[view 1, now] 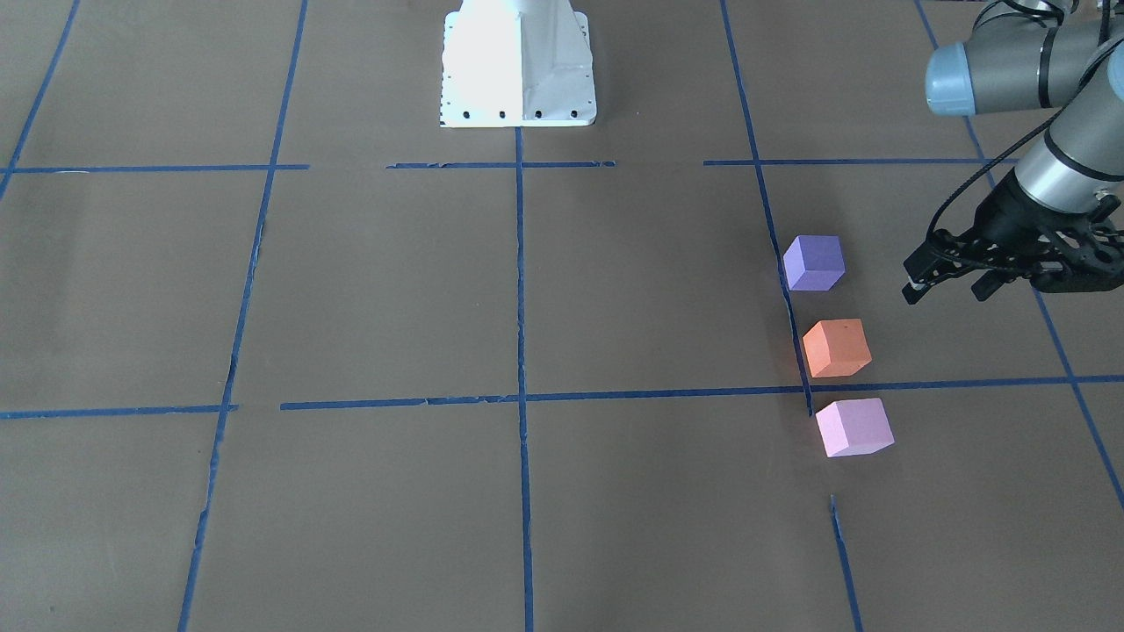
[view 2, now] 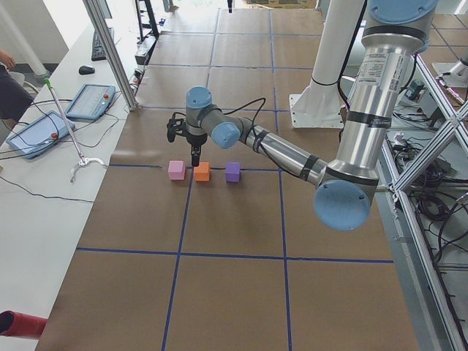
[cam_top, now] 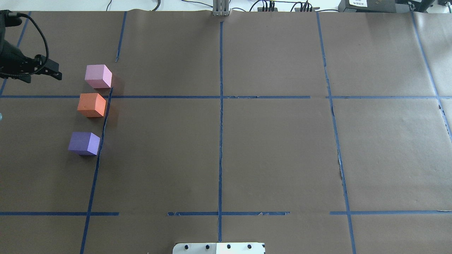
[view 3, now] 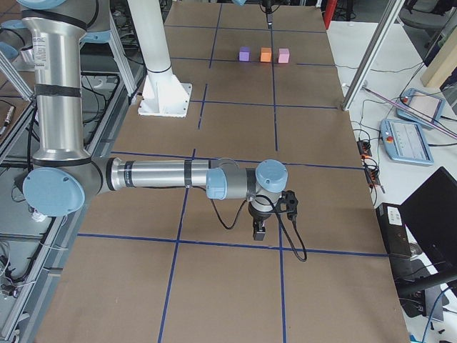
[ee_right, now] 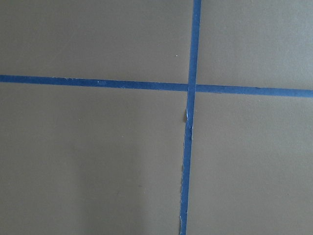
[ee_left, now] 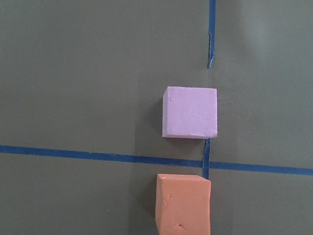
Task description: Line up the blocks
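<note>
Checking in on the feeds. All three blocks sit in a row on the robot's left side of the table [cam_top: 275,148], right alongside a blue tape line [view 1: 773,230]. The purple block [view 1: 814,262] is closest to the white robot base [view 1: 518,66], the orange block [view 1: 837,348] is in the middle, and the pink block [view 1: 853,427] is at the far end. None of them touch. Orange and pink are close neighbours, and purple stands a bit further from orange. The row follows the tape pretty well.

The left gripper [view 1: 948,288] hangs above the table on the outer side of the row, clear of every block and carrying nothing. Its jaws look parted to me, though it's partly cut off at the frame edge, so I'm not fully sure how wide. The left wrist camera looks straight down on pink and the top of orange.

The right gripper [view 3: 258,230] is well away from the blocks at the other end, over a tape crossing. I get it from the side camera, and its jaws stand open.
</note>
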